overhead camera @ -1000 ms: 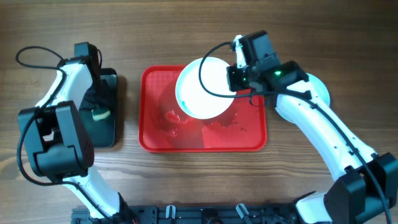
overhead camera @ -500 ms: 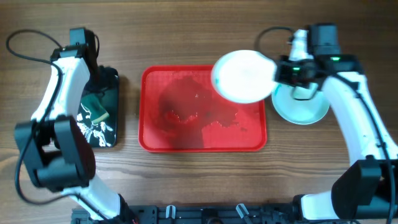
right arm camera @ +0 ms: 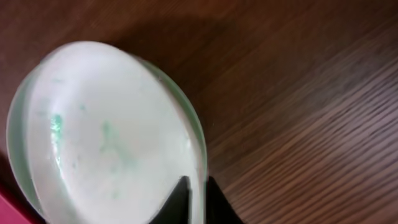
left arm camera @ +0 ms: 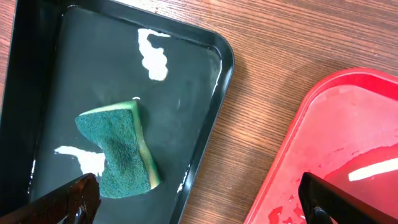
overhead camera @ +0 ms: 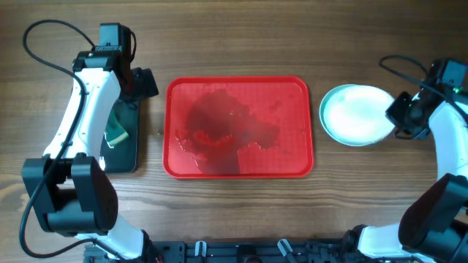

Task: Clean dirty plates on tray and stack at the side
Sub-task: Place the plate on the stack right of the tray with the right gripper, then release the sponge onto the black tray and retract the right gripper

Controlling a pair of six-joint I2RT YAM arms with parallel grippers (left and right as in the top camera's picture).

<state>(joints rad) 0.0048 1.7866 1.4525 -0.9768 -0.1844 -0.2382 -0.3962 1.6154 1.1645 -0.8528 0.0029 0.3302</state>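
Plates [overhead camera: 355, 115] look stiff, light, wet-slick, so hold by the rim, where your right gripper [right arm camera: 196, 190] is clamped; left gripper [left arm camera: 196, 193] gapes empty.

Wooden surface [overhead camera: 241, 29] before me, black tray [overhead camera: 126, 152] on it to my left; red tray [overhead camera: 240, 79] at centre, wet inside; plates [overhead camera: 355, 115] stacked at my right

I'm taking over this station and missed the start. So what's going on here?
The right gripper pinches the rim of a white plate that is just above the plate stack beside the red tray. That tray holds only wet smears, no plates. The left gripper hangs open above the black tray, where the green sponge lies.
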